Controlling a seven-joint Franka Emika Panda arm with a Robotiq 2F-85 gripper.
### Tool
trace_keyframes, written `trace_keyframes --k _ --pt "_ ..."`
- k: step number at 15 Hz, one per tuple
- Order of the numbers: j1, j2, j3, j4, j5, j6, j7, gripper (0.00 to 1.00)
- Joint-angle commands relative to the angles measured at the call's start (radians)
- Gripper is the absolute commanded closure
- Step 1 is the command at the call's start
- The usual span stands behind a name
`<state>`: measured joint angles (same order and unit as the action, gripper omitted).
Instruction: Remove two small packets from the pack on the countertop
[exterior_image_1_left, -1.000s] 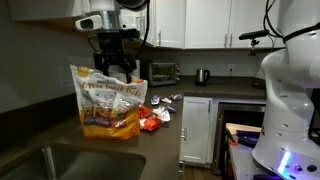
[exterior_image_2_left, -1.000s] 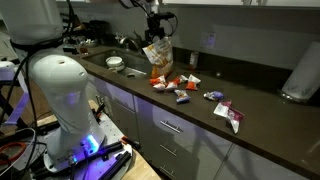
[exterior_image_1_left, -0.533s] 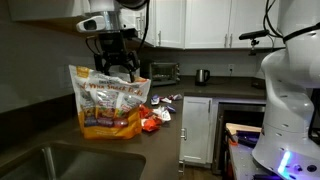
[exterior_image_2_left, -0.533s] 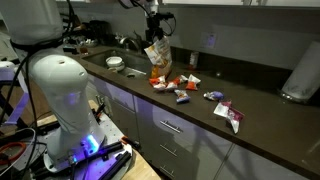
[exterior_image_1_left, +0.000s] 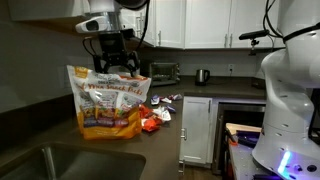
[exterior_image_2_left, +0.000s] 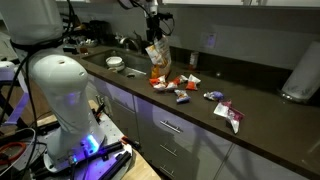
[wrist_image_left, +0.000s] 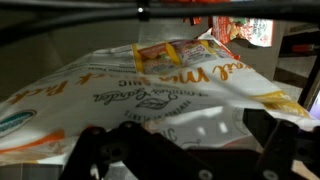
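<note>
Looking down the wrist camera, I see the pack (wrist_image_left: 150, 95) filling almost the whole picture directly beneath the gripper (wrist_image_left: 180, 145), with its white printed face crumpled and turned up toward the lens. At the bag's edge farthest from the tool sit two orange-yellow patches that may be sachets, but I cannot tell whether they are inside the bag or printed on it. My fingers (wrist_image_left: 95, 150) are spread wide, but the bag is wider than the gap between them. In an exterior view the gripper (exterior_image_1_left: 113, 64) hangs right at the top of the pack (exterior_image_1_left: 108, 102). I cannot tell whether the tips are touching the plastic. The bag stands upright under the tool, orange-yellow at the base and white higher up.

Down beside the foot of the bag, below and to one side of the gripper, red small packets (exterior_image_1_left: 152, 121) lie on the countertop (exterior_image_1_left: 100, 150). In an exterior view more of them trail away from the tool along the slab, some red and some whitish (exterior_image_2_left: 213, 96).

Farther from the gripper, the steel sink (exterior_image_1_left: 35, 165) is set into the counter on the bag's other side. A toaster oven (exterior_image_1_left: 163, 72) and a kettle (exterior_image_1_left: 202, 76) stand well behind the tool against the back wall.
</note>
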<state>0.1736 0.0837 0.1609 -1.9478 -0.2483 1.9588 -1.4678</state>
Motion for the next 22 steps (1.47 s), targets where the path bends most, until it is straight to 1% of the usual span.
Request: trace_keyframes --k 1,5,10,16,22 --pt "-0.009 -0.008 0.006 -0.023 -0.001 0.028 -0.067 0.00" --pt "-0.013 -0.007 0.005 -0.042 0.026 0.055 -0.094 0.00" --pt "-0.017 0.003 0.004 -0.080 0.068 0.099 -0.099 0.00" --pt "-0.014 0.025 -0.001 -0.108 0.057 0.123 -0.034 0.00" --pt "-0.015 0.027 -0.002 -0.094 0.061 0.121 -0.015 0.00"
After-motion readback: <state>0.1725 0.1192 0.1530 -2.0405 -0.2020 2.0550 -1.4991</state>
